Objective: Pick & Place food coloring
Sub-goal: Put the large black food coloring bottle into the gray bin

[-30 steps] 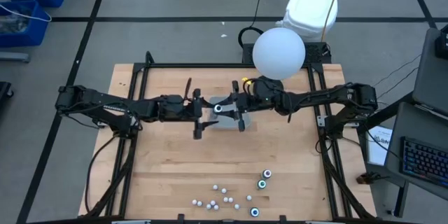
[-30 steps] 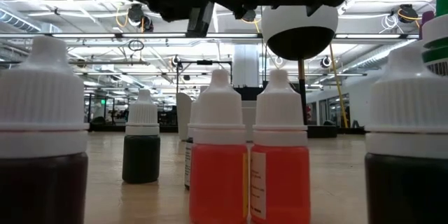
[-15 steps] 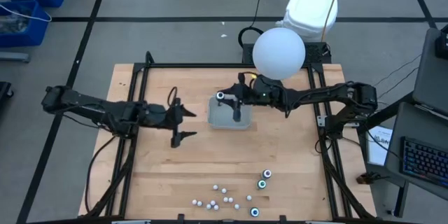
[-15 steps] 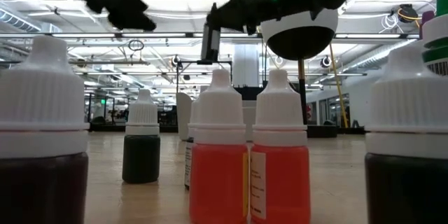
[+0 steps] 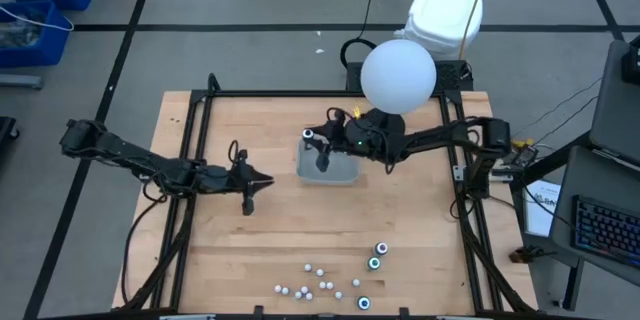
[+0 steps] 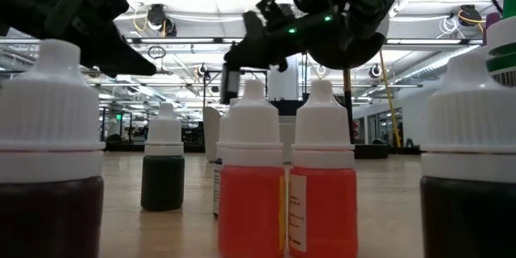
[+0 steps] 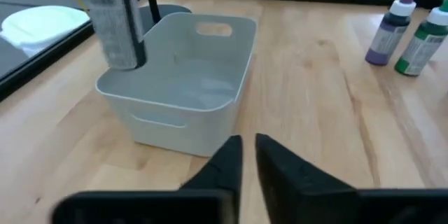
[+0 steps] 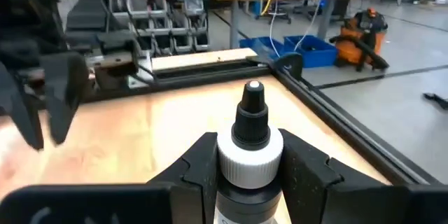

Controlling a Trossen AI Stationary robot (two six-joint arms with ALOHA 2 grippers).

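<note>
A dark food coloring bottle point(image 8: 250, 155) with a white collar and a black nozzle cap stands upright in my right gripper point(image 5: 321, 148), above the far left corner of the grey tray point(image 5: 340, 172). The left wrist view shows it point(image 7: 116, 29) hanging over the tray's rim point(image 7: 168, 98). My left gripper point(image 5: 250, 184) is shut, holds nothing, and sits left of the tray over bare wood. Several more bottles point(image 5: 318, 280) stand near the table's front edge. In the low view these point(image 6: 251, 184) fill the foreground. My right gripper pinches the bottle between its two fingers point(image 8: 203, 164), one on each side of the white collar point(image 8: 241, 161) and the body below it. The fingers reach in level from the table's right. The bottle is upright, cap up, and lifted clear of the tray.
A large white globe point(image 5: 398, 75) on a black stand rises at the far edge, just behind the right arm. Teal-ringed bottles point(image 5: 377, 256) stand at the front right. Purple and green bottles point(image 7: 392, 31) stand on the table in front of the tray and to its right. Black frame rails point(image 5: 190, 160) border the wooden top.
My left gripper has drawn back from the tray toward the table's left edge, sunk lower, and shut its fingers. My right gripper has kept the bottle, dipping closer to the tray's far left corner.
</note>
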